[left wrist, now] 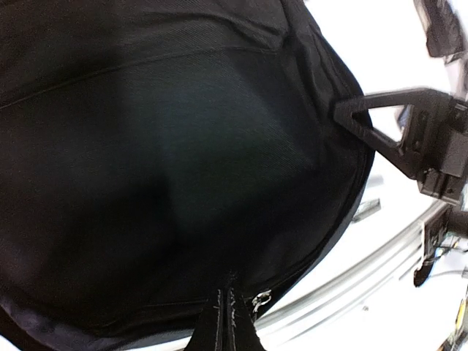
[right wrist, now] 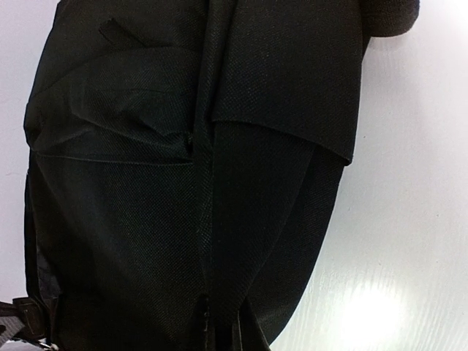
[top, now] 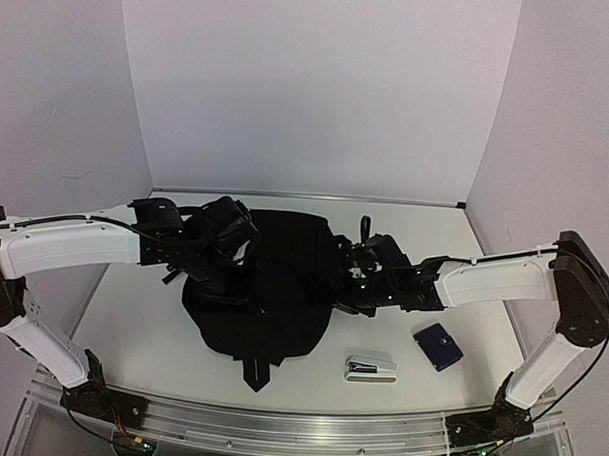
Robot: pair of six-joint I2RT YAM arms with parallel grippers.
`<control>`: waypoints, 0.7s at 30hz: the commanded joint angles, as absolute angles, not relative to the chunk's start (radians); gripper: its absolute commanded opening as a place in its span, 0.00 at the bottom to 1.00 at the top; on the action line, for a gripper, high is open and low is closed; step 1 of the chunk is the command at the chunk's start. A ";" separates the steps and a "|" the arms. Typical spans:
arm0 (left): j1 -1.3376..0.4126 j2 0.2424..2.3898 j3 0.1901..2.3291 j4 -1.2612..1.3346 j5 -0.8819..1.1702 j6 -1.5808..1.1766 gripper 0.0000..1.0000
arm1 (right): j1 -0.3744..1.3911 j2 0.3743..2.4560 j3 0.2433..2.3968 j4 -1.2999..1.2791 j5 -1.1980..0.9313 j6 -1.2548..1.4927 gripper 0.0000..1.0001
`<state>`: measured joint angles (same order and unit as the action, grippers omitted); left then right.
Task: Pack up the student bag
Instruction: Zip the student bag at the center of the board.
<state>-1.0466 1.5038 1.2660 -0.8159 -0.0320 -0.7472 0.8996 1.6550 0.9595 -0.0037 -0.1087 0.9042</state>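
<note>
The student bag, a black soft backpack, lies flat in the middle of the white table. My left gripper is at its left side. In the left wrist view its two fingers press together on the bag's silver zipper pull. My right gripper is at the bag's right side. In the right wrist view its fingertips pinch the black fabric. The left gripper holds the zipper pull, the right one the bag's cloth. No inside of the bag shows.
A silver stapler lies near the front edge, right of the bag. A small dark blue case sits beside it, in front of the right forearm. A strap end trails off the bag toward the front rail. White walls close in the back and sides.
</note>
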 commanded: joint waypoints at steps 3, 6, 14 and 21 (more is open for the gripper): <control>-1.037 1.356 1.185 -0.784 -0.171 -0.823 0.00 | 0.848 1.619 0.923 0.015 -0.037 0.914 0.00; -1.033 1.319 1.149 -0.763 -0.167 -0.837 0.00 | 0.830 1.602 0.909 0.010 -0.023 0.918 0.00; -0.974 1.236 1.070 -0.739 -0.181 -0.834 0.00 | 0.785 1.572 0.882 0.008 0.000 0.933 0.00; -0.870 1.124 1.015 -0.740 -0.180 -0.799 0.00 | 0.755 1.548 0.859 0.006 0.000 0.929 0.00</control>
